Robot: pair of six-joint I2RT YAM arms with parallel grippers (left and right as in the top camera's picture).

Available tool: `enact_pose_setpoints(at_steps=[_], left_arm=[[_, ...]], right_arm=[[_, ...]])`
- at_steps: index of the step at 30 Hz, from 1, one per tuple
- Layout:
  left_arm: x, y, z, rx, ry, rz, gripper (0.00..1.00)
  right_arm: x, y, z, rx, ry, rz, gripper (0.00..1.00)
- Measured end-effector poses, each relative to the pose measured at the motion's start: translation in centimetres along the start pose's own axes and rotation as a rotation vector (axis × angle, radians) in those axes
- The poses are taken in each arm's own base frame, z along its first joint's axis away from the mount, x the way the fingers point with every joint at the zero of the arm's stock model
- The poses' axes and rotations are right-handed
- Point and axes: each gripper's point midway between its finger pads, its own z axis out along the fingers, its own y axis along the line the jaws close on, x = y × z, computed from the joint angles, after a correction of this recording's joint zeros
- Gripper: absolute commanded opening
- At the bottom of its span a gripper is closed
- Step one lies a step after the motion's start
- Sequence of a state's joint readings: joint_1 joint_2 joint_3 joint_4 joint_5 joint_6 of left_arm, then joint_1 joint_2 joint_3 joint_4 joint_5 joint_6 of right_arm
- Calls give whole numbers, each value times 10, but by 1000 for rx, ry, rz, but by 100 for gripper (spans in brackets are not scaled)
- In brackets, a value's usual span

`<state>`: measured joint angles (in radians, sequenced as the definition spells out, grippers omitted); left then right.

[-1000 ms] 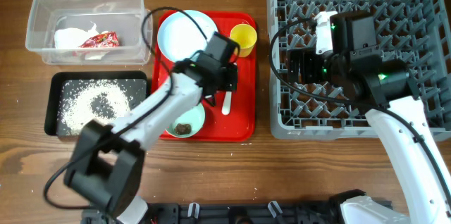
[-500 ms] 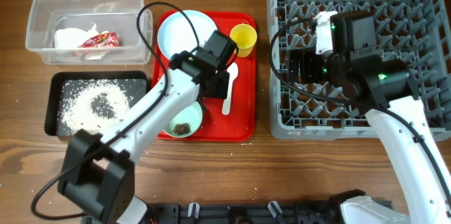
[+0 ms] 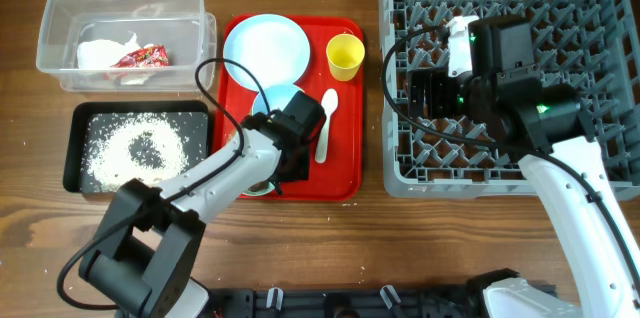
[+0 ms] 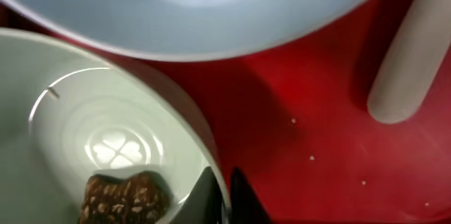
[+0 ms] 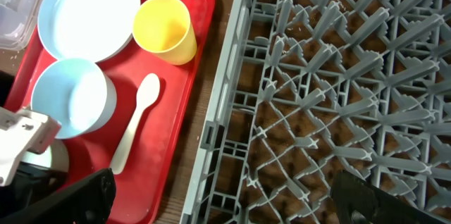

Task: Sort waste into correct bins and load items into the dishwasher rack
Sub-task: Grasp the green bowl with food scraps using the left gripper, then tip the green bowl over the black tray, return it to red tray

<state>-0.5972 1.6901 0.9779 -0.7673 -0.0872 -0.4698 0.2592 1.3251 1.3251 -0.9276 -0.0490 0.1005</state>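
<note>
Brown wood-grain tabletop fills the overhead view, where the left gripper (image 3: pixel 283 166) reaches down onto a flat red tray (image 3: pixel 345 158); the pale green bowl (image 3: pixel 255 188) shows just beneath and left of it, mostly hidden by the arm. The right gripper (image 3: pixel 420 93) hangs over the grey pegged dishwasher rack (image 3: pixel 590 18). From the left wrist, the claw (image 4: pixel 225 199) is clenched on the green bowl's (image 4: pixel 106 132) thin glossy rim, one finger inside and one outside. A rough brown food lump (image 4: pixel 123 194) lies in the bowl just left of the fingers; a smooth pale blue bowl (image 4: pixel 211 13) sits ahead, and the matte white plastic spoon (image 4: pixel 405 62) ahead to the right. From the right wrist, the claw (image 5: pixel 222 189) is spread wide above the rack's (image 5: pixel 338 76) lattice, with the yellow cup (image 5: pixel 165 30) and round pale blue plate (image 5: pixel 88 9) ahead to its left.
</note>
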Motion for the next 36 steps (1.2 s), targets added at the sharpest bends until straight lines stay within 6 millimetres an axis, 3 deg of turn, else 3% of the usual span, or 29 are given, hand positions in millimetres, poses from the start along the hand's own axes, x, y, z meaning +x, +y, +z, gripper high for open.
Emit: enact_pose_setpoints(at_steps=[8,11,12,15,23,28,34,36], left_arm=[[5,9,-13,-29,-5,-178,4],[-11,3,-40,34,-93,-220,4],[-29,-4,-70,102,-189,-246,4],[-45,1,-104,131,-314,-273,4],[-66,34,-114,18,-446,-397,4],[-81,90,-114,176,-354,-572,4],[-90,197,-142,671,-358,-853,4],[-88,216,-146,808,-364,-905,4]], right_arm=[[-3,0,0,-1,-11,-1,100],[-5,0,0,-2,-19,-1,100],[-6,1,0,-2,-23,-1,100],[-6,1,0,-2,-23,-1,100],[-6,1,0,-2,-23,-1,100],[-6,1,0,-2,-23,-1,100],[-7,1,0,-2,-27,2,100],[-7,1,0,-3,-27,2,100]])
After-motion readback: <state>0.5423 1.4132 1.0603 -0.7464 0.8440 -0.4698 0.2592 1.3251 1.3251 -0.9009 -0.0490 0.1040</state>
